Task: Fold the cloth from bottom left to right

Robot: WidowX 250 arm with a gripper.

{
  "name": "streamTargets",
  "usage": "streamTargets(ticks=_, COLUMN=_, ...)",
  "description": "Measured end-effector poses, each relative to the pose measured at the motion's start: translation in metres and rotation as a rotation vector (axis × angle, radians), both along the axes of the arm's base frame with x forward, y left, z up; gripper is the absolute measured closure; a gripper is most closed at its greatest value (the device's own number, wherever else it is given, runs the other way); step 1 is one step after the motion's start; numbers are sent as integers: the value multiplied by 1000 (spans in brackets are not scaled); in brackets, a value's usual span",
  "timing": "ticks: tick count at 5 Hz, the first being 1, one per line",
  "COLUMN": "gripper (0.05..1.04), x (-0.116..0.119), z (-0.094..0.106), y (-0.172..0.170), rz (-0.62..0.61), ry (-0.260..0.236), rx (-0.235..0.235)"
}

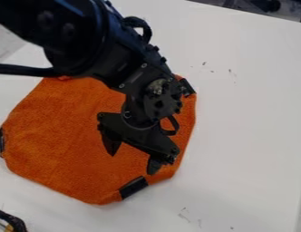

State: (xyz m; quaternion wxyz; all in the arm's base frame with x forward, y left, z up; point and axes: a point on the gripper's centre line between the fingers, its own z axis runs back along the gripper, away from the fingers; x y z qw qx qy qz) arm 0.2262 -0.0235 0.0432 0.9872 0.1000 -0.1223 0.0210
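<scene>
Orange, roughly octagonal fabric cloth with black patches along the rim. Lies mostly flat on the white table, well apart from its top edge.

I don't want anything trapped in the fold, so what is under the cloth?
The white table shows around the cloth, which appears to lie on it. Anything beneath the cloth is covered and cannot be seen; the arm also hides part of the cloth's top.

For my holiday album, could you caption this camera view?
A black robot arm hangs over an orange cloth on a white table, jaws apart.
</scene>
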Motion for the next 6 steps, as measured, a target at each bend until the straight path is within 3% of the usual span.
streamTargets(ticks=1, gripper=83, x=-4, z=-5, y=1, rz=4, ry=22, rx=7)
streamTargets(ticks=2, gripper=83, x=-9, z=3, y=13, rz=15, ry=11, rx=35)
streamTargets(ticks=4, gripper=83, x=-16, z=14, y=89, rz=94, ry=-6, rx=73)
streamTargets(ticks=5, gripper=82, x=-33, z=-8, y=138, rz=217, ry=21, rx=30)
streamTargets(ticks=6, gripper=83, x=-46, z=-26, y=184, rz=242, ry=30, rx=-1)
